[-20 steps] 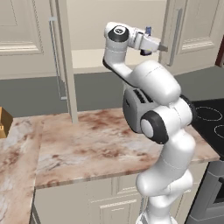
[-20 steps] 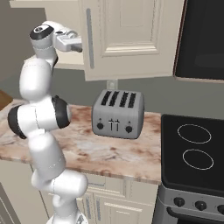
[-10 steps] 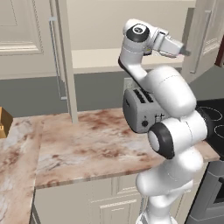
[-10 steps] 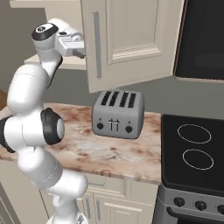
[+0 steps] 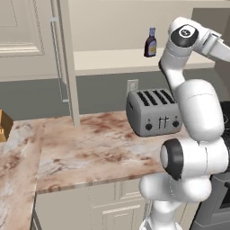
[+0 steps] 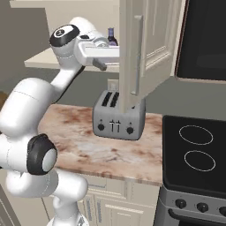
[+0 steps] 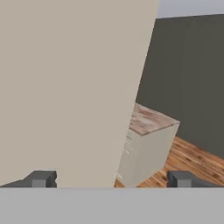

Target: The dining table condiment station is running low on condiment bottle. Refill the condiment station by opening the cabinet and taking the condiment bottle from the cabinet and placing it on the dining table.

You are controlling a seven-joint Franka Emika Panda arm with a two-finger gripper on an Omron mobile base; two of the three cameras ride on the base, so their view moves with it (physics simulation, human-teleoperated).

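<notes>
While the cabinet (image 6: 145,48) door stood swung out, the condiment bottle (image 5: 151,42) waited upright on its shelf left of the arm | gripper (image 7: 111,179) spread wide, holding nothing, behind the door | risk: reaching back could clip the door or topple the bottle | versus earlier: door pushed wider, bottle revealed.

Cabinet (image 5: 108,60): cream, raised-panel doors swung open, vertical silver bar handles, interior shelf exposed. Condiment bottle (image 5: 151,43): small, slim, dark maroon, pale cap, light label; stands upright on the cabinet shelf toward its right end.
</notes>
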